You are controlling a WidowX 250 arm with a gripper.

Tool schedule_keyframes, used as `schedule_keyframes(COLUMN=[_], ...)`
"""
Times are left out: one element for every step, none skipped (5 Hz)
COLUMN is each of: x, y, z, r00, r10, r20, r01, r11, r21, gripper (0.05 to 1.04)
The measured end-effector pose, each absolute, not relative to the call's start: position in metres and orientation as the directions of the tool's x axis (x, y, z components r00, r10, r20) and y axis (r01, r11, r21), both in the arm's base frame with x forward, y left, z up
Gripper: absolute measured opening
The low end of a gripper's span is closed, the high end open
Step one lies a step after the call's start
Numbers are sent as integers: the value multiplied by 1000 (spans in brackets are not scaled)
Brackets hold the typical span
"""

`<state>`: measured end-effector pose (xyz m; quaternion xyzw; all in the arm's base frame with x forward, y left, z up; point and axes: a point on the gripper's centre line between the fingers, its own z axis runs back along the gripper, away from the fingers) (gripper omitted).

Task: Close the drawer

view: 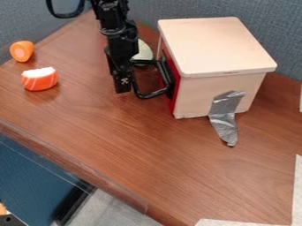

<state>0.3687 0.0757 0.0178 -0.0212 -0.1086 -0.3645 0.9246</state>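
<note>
Camera view: wooden box [221, 48] fastened to counter [118, 141] by silver tape [224, 119], probably for not sliding under a push. Hand [124, 80] placed at the front of red drawer [173, 104], seemingly for pressing it inward. Cannot tell if clenched or released. Drawer in the box's left side as viewed, just right of the hand, apparently touching, almost flush.

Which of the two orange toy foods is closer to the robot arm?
The striped piece with the white top; the round-ended piece lies farther left.
</note>
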Motion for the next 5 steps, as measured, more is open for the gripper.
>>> schedule_keyframes(x=[366,351,324,297,270], y=[76,98,138,158,179], z=[17,30,55,78,91], r00=[709,725,752,742,750], r10=[-673,-658,-624,-630,-617], r20=[213,202,214,229,238], r01=[684,670,627,623,604], r11=[729,742,777,774,786], r21=[29,16,61,112,134], gripper=[1001,1001,1000,1001,1001])
